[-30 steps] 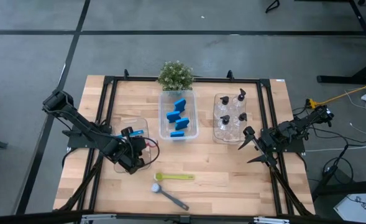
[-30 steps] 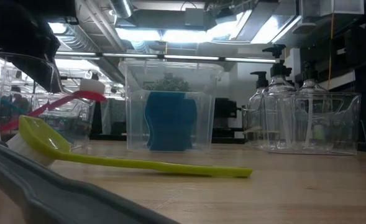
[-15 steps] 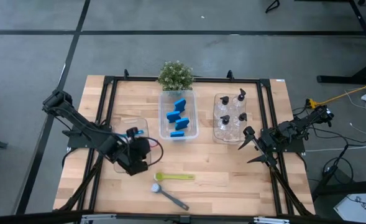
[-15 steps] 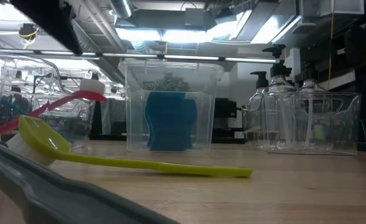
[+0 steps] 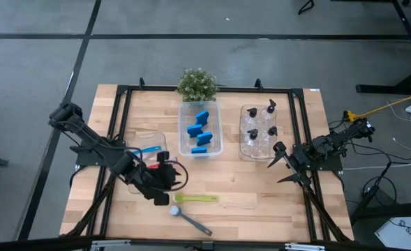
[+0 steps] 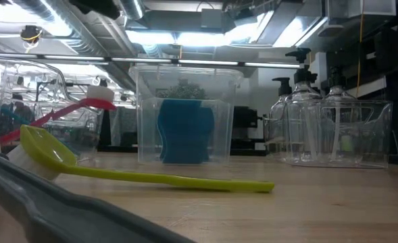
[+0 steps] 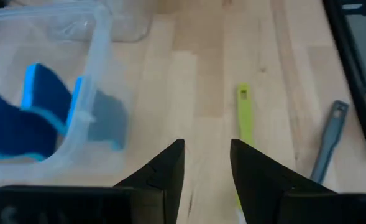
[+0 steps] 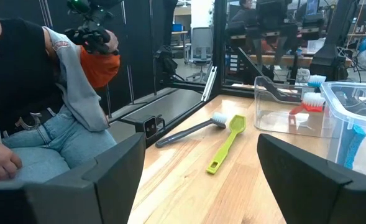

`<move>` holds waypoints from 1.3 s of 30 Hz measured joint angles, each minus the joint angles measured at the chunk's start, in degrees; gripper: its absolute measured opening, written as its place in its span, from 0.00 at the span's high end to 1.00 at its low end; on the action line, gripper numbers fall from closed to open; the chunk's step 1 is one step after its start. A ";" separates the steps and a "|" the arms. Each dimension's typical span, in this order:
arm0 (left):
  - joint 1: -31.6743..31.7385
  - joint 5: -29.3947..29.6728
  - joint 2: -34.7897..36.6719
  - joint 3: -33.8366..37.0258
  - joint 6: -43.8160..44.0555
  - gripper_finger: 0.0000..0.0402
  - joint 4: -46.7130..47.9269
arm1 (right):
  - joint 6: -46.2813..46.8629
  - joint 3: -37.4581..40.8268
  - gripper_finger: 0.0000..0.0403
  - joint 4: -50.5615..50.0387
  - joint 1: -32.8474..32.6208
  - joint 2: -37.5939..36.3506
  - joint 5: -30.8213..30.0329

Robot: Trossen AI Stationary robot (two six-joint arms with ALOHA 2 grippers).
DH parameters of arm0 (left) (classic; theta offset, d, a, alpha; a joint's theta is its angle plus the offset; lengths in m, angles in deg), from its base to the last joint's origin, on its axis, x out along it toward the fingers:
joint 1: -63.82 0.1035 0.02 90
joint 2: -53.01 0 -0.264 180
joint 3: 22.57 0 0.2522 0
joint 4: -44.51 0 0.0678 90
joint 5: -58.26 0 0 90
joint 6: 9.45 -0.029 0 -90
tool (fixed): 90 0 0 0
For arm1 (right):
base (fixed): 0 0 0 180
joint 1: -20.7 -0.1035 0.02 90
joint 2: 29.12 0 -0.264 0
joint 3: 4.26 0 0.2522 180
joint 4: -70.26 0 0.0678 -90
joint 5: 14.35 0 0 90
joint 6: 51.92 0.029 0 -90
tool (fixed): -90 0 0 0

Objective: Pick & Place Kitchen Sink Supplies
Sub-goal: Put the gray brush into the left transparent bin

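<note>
My left gripper (image 5: 167,187) hangs above the table just near of the left clear bin (image 5: 149,143). It is open by a narrow gap with nothing between its fingers (image 7: 170,171). Ahead of it the yellow-green brush (image 5: 195,198) lies flat on the wood, seen again as the yellow-green brush (image 7: 243,121) in the left wrist view. The grey brush (image 5: 190,219) lies flat nearer the front edge. A red brush (image 6: 84,108) and a blue brush (image 5: 146,148) rest in the left bin. My right gripper (image 5: 280,164) waits open at the right.
The middle clear bin (image 5: 200,132) holds blue sponges (image 5: 199,131), and the right clear bin (image 5: 261,132) holds pump bottles (image 5: 270,108). A potted plant (image 5: 197,84) stands behind them. Bare wood lies to the right of the two loose brushes. A person (image 8: 40,93) sits beyond the table.
My left gripper has risen from the left bin and gone toward the table's near and right edges, toward the yellow-green brush's head, tipping up from steeply down. In the low view it has climbed out of the picture's top. The brushes have not moved.
</note>
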 joint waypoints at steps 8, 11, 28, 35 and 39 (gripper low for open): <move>0.00 -3.09 -4.36 -2.57 -6.27 0.69 -5.38 | -0.07 0.01 0.23 0.00 0.01 -0.01 0.00; 0.00 -4.22 -7.37 -7.05 -9.50 0.69 -4.42 | 0.00 0.00 0.23 0.00 0.00 -0.01 0.00; -2.24 -13.95 -27.65 -31.71 -11.73 0.69 12.52 | -0.06 0.00 0.23 0.00 0.01 -0.01 0.00; -4.70 -16.73 -32.79 -31.71 -6.68 0.69 11.49 | -0.06 0.00 0.23 0.00 0.01 0.00 0.00; -5.58 -16.79 -35.35 -31.71 -3.96 0.69 11.39 | -0.06 0.00 0.23 0.00 -0.01 -0.01 0.00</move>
